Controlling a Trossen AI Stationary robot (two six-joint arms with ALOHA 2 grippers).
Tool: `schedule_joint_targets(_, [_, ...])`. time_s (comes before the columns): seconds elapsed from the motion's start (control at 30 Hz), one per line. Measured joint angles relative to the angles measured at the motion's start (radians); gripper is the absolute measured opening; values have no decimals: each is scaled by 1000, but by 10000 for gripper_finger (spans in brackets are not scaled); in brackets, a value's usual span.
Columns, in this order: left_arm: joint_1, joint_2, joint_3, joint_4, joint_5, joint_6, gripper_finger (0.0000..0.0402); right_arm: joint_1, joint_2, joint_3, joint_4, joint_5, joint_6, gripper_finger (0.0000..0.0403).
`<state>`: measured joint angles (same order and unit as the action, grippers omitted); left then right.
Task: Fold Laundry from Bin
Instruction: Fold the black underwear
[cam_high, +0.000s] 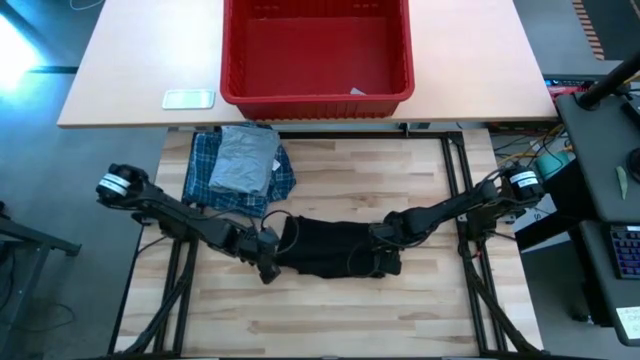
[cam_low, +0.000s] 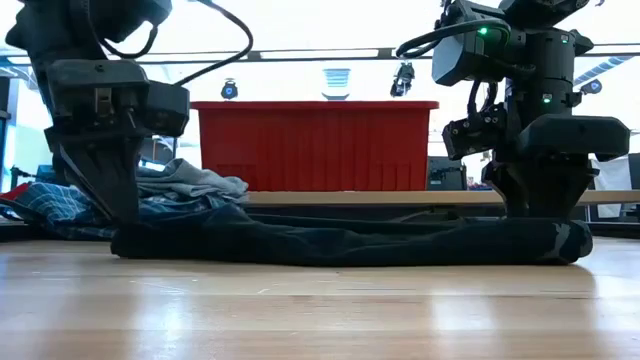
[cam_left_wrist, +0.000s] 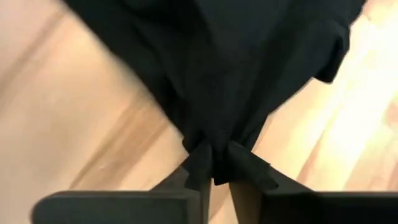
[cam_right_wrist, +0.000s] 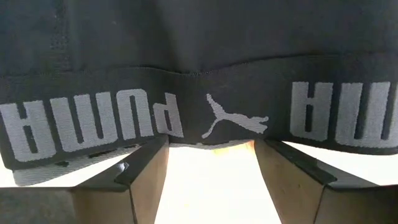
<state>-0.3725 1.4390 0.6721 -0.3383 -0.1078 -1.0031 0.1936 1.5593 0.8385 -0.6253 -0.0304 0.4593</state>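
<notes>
Black garment (cam_high: 335, 250) lies flat, long axis running straight between both grippers. Left gripper (cam_left_wrist: 214, 180) has its end pinched tight; right gripper (cam_right_wrist: 211, 152) sits spread, waistband just past its fingertips, nothing held.

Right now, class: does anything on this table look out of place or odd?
Little stands out. The grey T-shirt lies loosely folded on the plaid shirt, beside the red bin.

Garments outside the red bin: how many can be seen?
3. The black garment lies between both arms; the grey T-shirt sits on the plaid shirt beside the bin. More may be hidden underneath.
</notes>
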Motion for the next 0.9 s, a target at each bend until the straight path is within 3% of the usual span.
schedule_joint_targets(0.2, [-11, 51, 12, 75, 70, 6, 102, 0, 2, 45, -38, 0, -40, 235])
schedule_joint_targets(0.37, [-41, -10, 74, -27, 96, 45, 162, 1, 2, 123, -143, 0, -78, 235])
schedule_joint_targets(0.47, [-44, -65, 113, -106, 24, 65, 180, 11, 2, 183, -205, 1, -104, 235])
schedule_joint_targets(0.63, [9, -77, 107, -53, -151, 154, 181, 21, 2, 251, -220, 3, -131, 235])
schedule_joint_targets(0.73, [52, -12, 94, 56, -268, 281, 174, 20, 7, 253, -144, 4, -130, 235])
schedule_joint_targets(0.9, [131, 152, 104, 214, -300, 426, 167, 23, 16, 235, -59, 2, -104, 240])
